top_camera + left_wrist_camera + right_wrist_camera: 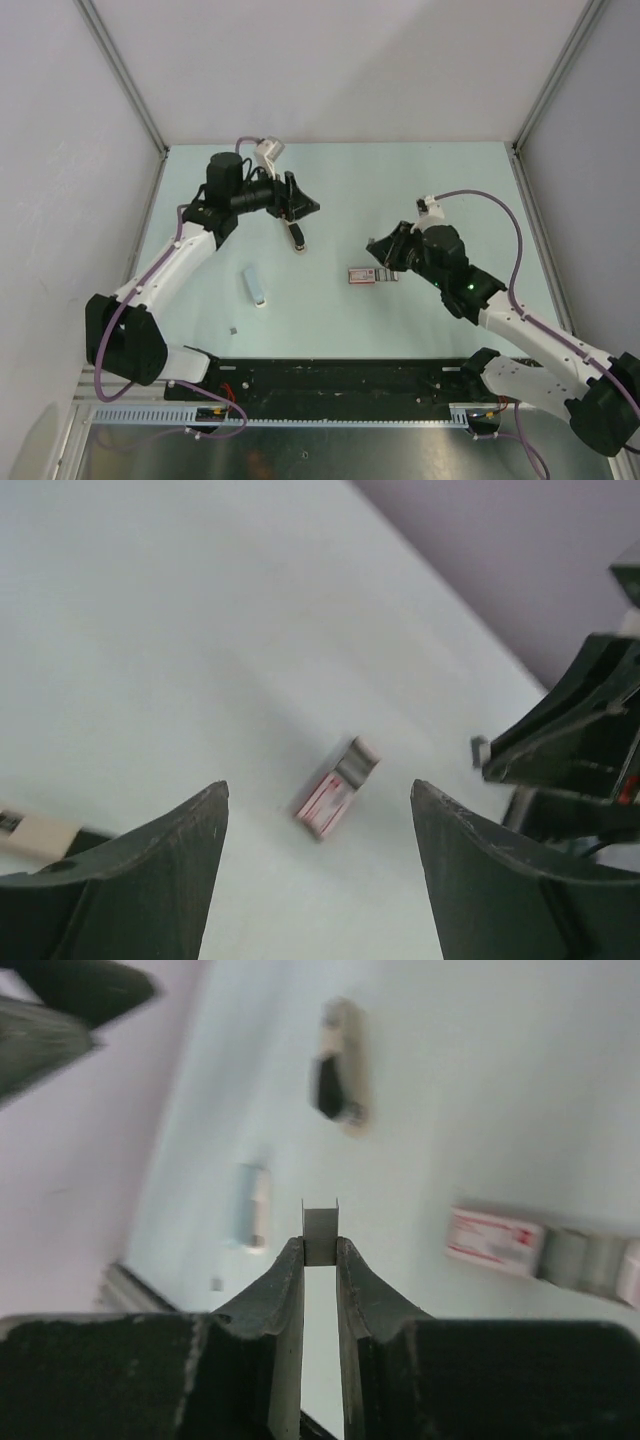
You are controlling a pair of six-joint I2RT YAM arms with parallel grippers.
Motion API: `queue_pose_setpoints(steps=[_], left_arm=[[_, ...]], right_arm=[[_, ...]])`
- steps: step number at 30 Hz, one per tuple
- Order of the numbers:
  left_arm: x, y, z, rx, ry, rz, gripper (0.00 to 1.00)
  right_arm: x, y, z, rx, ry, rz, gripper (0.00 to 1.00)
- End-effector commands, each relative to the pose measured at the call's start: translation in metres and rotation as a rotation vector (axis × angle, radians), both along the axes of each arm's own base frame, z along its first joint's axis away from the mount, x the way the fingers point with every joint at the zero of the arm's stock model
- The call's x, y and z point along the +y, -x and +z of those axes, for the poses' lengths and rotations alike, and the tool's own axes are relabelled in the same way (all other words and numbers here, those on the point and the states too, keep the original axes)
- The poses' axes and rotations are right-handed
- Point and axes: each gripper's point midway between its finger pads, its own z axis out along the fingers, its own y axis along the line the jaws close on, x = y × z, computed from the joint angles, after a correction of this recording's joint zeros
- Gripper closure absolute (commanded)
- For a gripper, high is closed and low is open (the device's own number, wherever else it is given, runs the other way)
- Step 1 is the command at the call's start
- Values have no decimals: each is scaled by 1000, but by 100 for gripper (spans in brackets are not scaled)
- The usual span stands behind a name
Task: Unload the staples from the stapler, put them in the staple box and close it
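The stapler (297,237), black and beige, lies on the table just below my left gripper (303,208); it also shows in the right wrist view (340,1065). My left gripper (318,786) is open and empty above the table. My right gripper (320,1250) is shut on a short silvery strip of staples (321,1234), held above the table. In the top view my right gripper (374,247) hovers just above the red-and-white box (362,275). From the left wrist the held strip (481,751) shows at the right gripper's tip.
The red-and-white box (336,787) has its grey inner tray (585,1260) slid out to one side. A pale blue and white bar (256,286) lies left of centre. A tiny grey bit (233,327) lies near the front edge. Walls enclose the table.
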Motion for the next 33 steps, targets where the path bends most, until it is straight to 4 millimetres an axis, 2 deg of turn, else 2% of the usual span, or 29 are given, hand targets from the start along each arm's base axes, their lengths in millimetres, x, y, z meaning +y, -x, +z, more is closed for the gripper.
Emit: queue_pose_setpoints(steps=[1,4,6,13,19,33], left_arm=[[30,-7,-40,-90,-274,40,22],[38,-4,-53,-98,-340,29,22],[41,-1,-59,-104,-369,22,22],[45,10,-65,-115,-397,-9,22],[41,17,-68,-102,-389,-39,23],[32,24,-73,-102,-403,-75,23]], right_arm=[[-44,-6,-70,165,306,-170,97],[-56,-7,-107,252,423,-220,100],[-59,-9,-123,281,473,-240,100],[-64,-15,-152,307,576,-302,100],[-61,-17,-168,324,624,-325,98],[-57,-29,-177,313,726,-367,98]])
